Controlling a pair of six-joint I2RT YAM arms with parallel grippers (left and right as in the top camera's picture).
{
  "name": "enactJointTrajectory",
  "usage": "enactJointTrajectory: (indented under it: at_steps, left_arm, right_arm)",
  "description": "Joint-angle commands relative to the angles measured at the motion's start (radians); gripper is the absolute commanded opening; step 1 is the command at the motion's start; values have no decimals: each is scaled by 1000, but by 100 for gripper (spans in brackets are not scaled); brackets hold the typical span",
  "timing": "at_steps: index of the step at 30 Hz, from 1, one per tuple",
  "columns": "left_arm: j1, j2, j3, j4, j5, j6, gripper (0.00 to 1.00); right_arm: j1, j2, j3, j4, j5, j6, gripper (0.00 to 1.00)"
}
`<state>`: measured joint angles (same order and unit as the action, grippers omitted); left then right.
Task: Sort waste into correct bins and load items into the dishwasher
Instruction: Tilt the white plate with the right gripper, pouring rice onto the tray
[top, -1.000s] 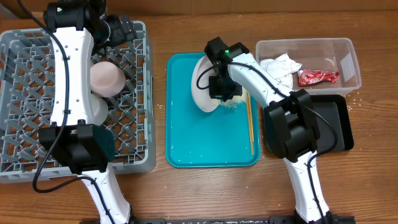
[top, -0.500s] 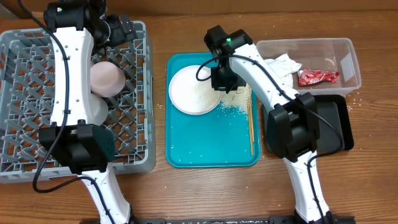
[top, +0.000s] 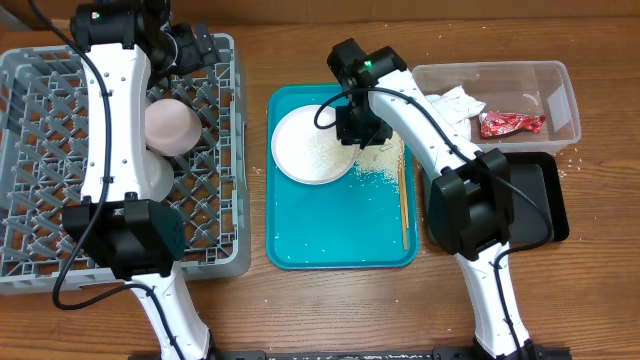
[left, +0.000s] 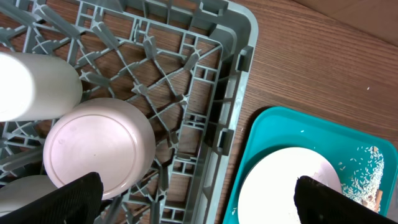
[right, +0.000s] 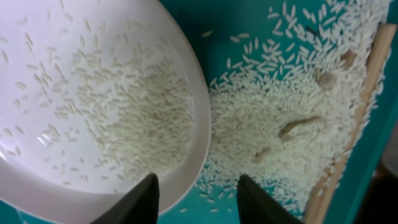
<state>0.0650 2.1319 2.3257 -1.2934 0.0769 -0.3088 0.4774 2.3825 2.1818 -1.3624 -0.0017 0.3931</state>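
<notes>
Whereas overhead blurs it, right wrist shows rice (right: 127, 118) covering plate (right: 30, 169).

Bright, even light from above; shadows soft and short; overhead view sharp; right wrist close-up slightly soft.

Grey dish rack (left: 231, 93) with an upturned pale bowl (left: 99, 146) inside, teal tray (left: 280, 124) beside it (white plate (left: 273, 186) on it), rice grains (left: 364, 177) scattered

A brown wood-grain bench (top: 300, 300) carries four containers — a large square grey plastic lattice rack (top: 222, 262) at the left, a teal rectangular serving tray (top: 340, 240) in the middle, and at the right a clear plastic tub (top: 562, 78) just behind a shallow black tray (top: 556, 205).
</notes>
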Motion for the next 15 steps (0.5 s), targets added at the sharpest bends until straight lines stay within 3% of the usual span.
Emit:
enactJointTrajectory:
  at_steps: [1, 11, 15]
  left_arm:
    - [1, -39, 24, 0, -10, -9, 100]
    - [1, -39, 24, 0, -10, -9, 100]
    - [1, -39, 24, 0, -10, -9, 100]
  right_arm:
    - [-7, 0, 34, 5, -31, -2, 50]
    - [-8, -5, 115, -17, -31, 0, 67]
    - [-7, -6, 131, -40, -51, -5, 79]
